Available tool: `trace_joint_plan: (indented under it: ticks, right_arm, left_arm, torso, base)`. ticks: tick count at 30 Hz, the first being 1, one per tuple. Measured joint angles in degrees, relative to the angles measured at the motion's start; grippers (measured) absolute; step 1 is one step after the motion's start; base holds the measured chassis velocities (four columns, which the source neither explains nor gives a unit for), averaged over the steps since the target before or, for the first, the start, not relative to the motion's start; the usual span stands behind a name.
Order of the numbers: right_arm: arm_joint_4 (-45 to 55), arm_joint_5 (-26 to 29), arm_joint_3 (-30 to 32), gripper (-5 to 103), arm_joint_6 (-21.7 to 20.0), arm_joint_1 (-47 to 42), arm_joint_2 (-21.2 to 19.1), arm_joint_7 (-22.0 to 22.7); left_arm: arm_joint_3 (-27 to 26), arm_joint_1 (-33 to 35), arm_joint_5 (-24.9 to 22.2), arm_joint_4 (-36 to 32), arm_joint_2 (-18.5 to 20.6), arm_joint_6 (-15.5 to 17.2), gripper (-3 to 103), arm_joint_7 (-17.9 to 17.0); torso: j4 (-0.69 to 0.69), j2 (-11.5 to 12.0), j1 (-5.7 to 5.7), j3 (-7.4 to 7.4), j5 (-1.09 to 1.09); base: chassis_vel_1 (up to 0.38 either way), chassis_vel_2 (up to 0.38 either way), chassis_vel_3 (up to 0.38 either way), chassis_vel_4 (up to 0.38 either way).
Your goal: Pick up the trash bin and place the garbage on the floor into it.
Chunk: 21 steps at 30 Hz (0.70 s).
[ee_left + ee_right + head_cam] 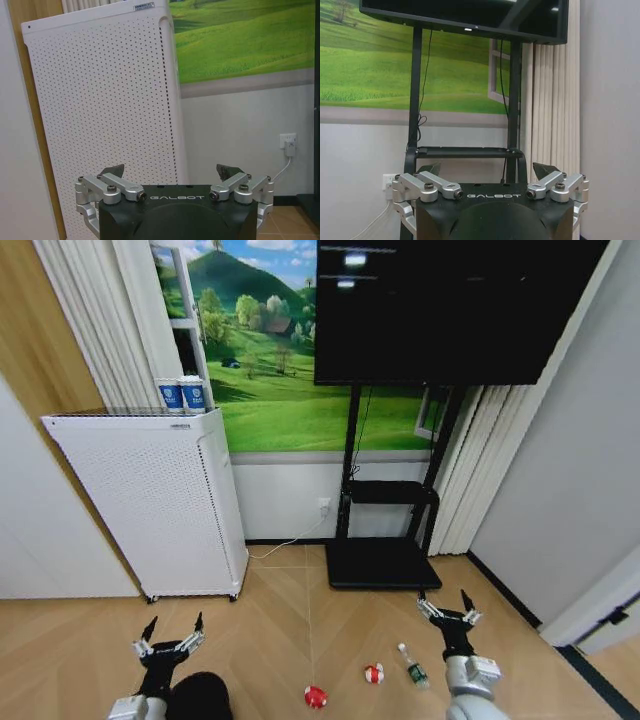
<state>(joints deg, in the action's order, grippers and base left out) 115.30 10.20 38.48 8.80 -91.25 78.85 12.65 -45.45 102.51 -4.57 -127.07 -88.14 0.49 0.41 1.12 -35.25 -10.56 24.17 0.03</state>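
Observation:
On the wood floor (290,640) lie the garbage pieces: a red ball-like wad (316,697), a red-and-white wad (373,673) and a small clear bottle (412,667) with a green label. The black trash bin (201,696) shows as a dark round shape at the lower edge, right beside my left arm. My left gripper (172,628) (172,172) hovers open just above and left of the bin, holding nothing. My right gripper (445,604) (487,170) is open too, above and right of the bottle.
A white perforated cabinet (160,500) (100,100) stands at the left with blue-and-white paper cups (182,393) on top. A black TV stand (378,562) (465,150) sits against the wall ahead, its flat base on the floor. A dark strip (590,680) edges the floor at the right.

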Motion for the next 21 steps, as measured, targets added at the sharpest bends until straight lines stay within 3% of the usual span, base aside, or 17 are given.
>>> trace_joint_plan:
  ticks: [14,21]
  right_arm:
    - [-0.18,-0.29,-0.51,100,1.04,-0.40,1.30,0.38]
    - [-0.38,-0.53,-0.45,100,1.79,-0.66,1.65,0.51]
  left_arm:
    - [-0.44,0.72,0.36,-0.30,-0.41,-0.19,100,0.35]
    - [-0.50,1.11,0.61,-0.85,-0.51,-0.78,100,0.35]
  torso:
    - [0.00,-0.01,0.02,-0.02,-0.03]
    - [0.00,1.33,0.60,-0.85,-0.03]
  base:
    - [0.029,-0.029,-0.019,0.029]
    - [0.000,0.000,0.000,0.000]
